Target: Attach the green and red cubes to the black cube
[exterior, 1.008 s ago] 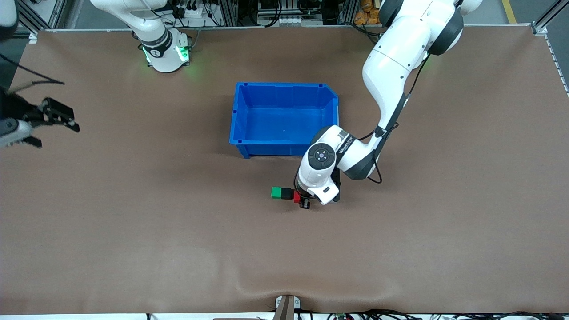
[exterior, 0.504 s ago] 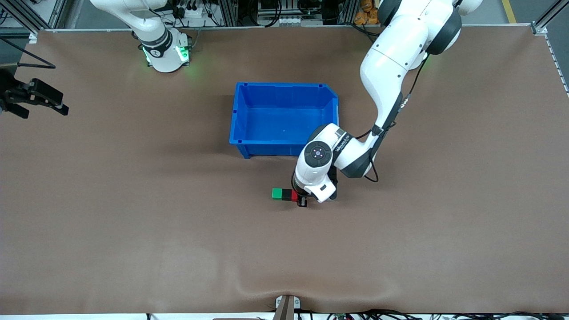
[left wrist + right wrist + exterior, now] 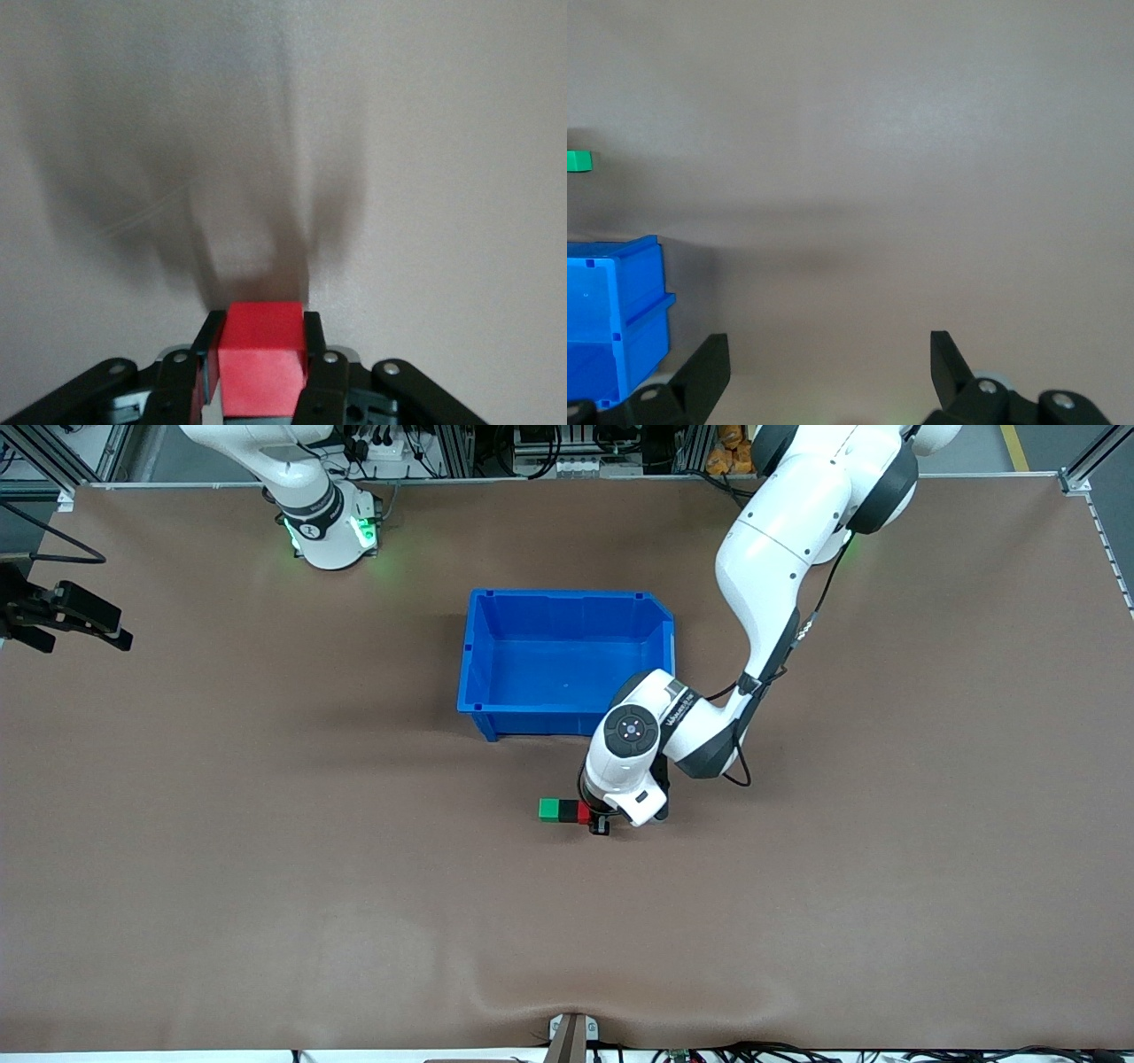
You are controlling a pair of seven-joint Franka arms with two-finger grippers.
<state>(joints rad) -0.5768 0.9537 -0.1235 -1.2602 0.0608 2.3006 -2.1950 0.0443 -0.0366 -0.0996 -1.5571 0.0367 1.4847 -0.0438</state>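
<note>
Now the left pincer [image 3: 601,821] sits low on the desk [image 3: 266,886], clamped on the red cube [image 3: 260,367], which touches the black cube [image 3: 569,810]; the green cube [image 3: 549,809] adjoins that on the side away from the pincer. The joining step looks all but complete (the row reads green, black, red). Next, I judge, calls for letting go without nudging the row. The right pincer [image 3: 828,372] waits wide open and empty over the right arm's end of the desk. A blue bin [image 3: 567,602] stands near the left pincer, toward the bases, on plain brown covering.
</note>
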